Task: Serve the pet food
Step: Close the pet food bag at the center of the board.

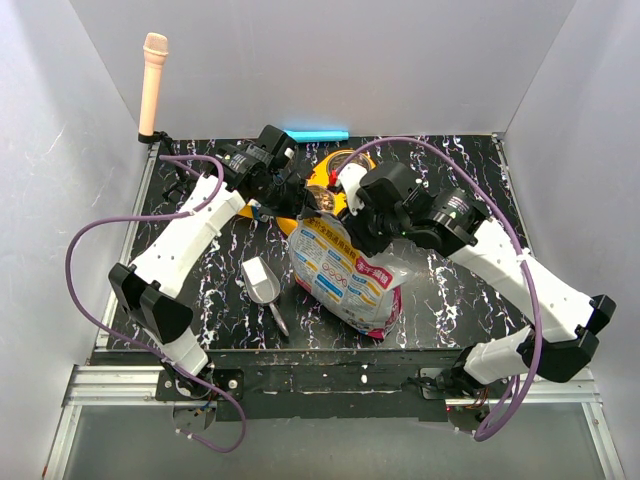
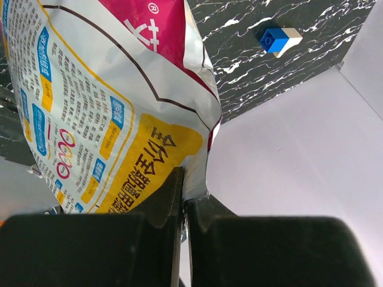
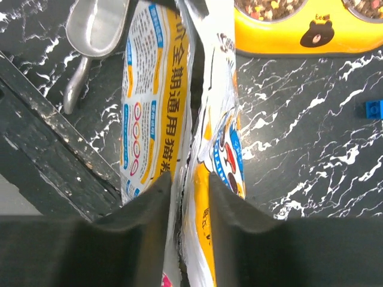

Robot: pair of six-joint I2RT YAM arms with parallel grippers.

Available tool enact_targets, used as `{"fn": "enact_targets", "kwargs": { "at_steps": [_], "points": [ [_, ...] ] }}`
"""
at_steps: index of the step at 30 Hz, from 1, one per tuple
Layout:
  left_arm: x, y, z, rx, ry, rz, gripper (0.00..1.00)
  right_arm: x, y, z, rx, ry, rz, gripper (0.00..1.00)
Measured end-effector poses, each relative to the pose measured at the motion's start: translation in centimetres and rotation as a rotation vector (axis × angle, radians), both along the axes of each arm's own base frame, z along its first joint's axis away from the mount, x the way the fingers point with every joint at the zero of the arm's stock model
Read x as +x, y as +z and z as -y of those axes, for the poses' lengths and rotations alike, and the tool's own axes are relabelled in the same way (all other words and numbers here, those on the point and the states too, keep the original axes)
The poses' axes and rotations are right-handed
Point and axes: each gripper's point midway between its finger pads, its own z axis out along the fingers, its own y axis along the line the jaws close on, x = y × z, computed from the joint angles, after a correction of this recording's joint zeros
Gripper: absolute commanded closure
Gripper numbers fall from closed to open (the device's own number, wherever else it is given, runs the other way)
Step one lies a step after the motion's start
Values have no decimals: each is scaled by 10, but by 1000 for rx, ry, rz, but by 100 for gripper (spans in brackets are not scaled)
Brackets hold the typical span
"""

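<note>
The bag [image 1: 345,270] lies on the tabletop [image 3: 299,131], with both arms at its far end. The left pincer [image 2: 182,203] is clenched on a fold of its foil edge, and the right pincer [image 3: 188,185] is open at the facing edge, with its fingers apart.

Some kibble [image 3: 269,9] sits in the bowl [image 3: 287,36] just beyond the bag. Whatever remains inside the bag is hidden. A scoop [image 3: 96,27] lies just left of the bag.

Kibble is probably light, hard and loose. It rolls and scatters, so no pincer can pinch it, and it has to be poured or scooped. The foil looks soft and slick, and the load will likely shift as pellets slide. The firmest hold is probably on the stiffer seam at the mouth, one side each.
</note>
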Motion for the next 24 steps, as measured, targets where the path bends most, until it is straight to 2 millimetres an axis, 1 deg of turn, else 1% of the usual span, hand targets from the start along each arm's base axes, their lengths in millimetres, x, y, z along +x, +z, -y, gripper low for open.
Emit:
{"fn": "enact_targets", "kwargs": {
  "at_steps": [1, 2, 5, 8, 12, 15, 18, 21, 24],
  "points": [
    [-1, 0, -1, 1, 1, -5, 100, 1, 3, -1, 11, -10, -1, 49],
    [-1, 0, -2, 1, 1, -8, 100, 2, 6, -3, 21, -16, 1, 48],
    [-1, 0, -1, -3, 0, -11, 100, 12, 21, -16, 86, -43, 21, 48],
    [-2, 0, -1, -7, -2, -13, 100, 22, 23, -25, 117, -66, 28, 50],
    [-3, 1, -1, -6, -2, -17, 100, 41, 20, -41, 130, -98, 11, 53],
    [-3, 1, -1, -12, -2, -20, 100, 51, 12, -49, 127, -108, -1, 56],
    [-4, 1, -1, -22, 9, -26, 100, 53, 7, -52, 127, -104, -7, 62],
    [-3, 1, -1, -31, 20, -30, 100, 53, 6, -55, 128, -90, 11, 64],
    [-3, 2, 0, -37, 27, -35, 100, 52, -4, -53, 95, -72, 50, 64]
  ]
}}
